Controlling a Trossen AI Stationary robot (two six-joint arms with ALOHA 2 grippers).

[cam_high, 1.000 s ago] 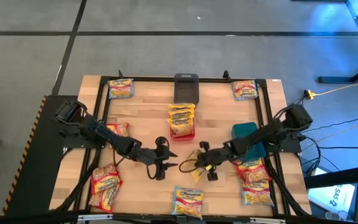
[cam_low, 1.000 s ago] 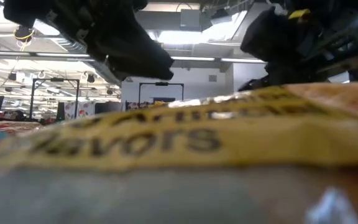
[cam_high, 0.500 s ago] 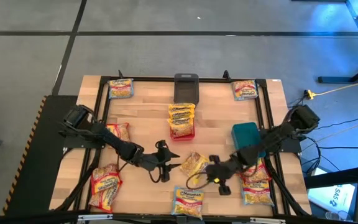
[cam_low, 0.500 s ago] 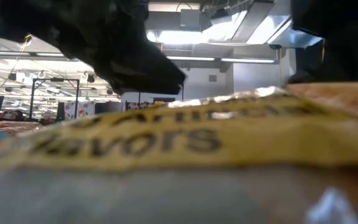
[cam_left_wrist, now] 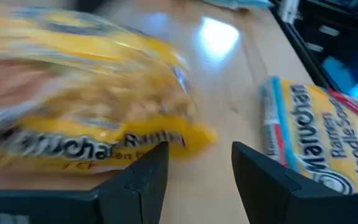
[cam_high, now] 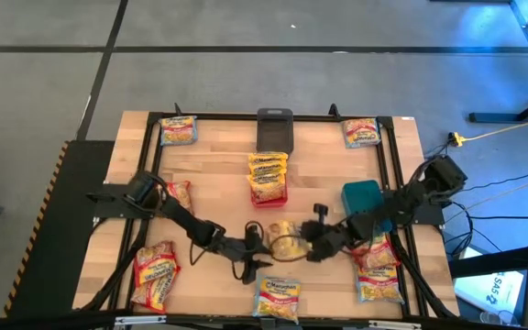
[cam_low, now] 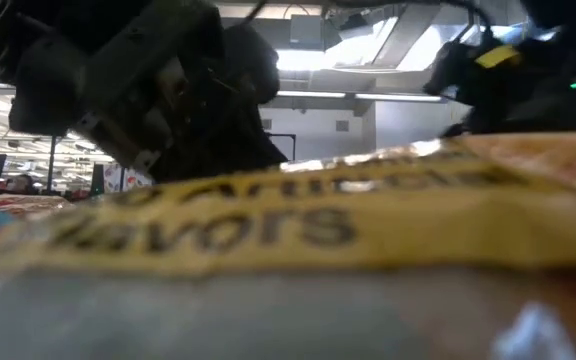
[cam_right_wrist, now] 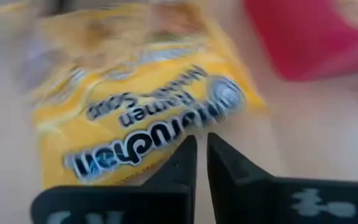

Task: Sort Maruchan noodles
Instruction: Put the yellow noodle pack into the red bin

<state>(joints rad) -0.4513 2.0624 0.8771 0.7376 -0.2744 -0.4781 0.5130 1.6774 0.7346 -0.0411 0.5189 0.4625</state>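
One yellow crinkly packet (cam_high: 285, 240) lies mid-table between both grippers, below the red bin (cam_high: 269, 191). Left gripper (cam_high: 258, 249) fingers spread beside it; right gripper (cam_high: 316, 240) fingers nearly pressed together, holding nothing.

From the left wrist, the left gripper (cam_left_wrist: 194, 171) holds its two dark fingers (cam_left_wrist: 143, 177) apart with bare wooden counter (cam_left_wrist: 229, 93) between them. A blurred yellow Maruchan packet (cam_left_wrist: 79, 99) lies just beyond one finger, and a blue-edged Maruchan packet (cam_left_wrist: 316, 140) lies apart from it, beside the other.
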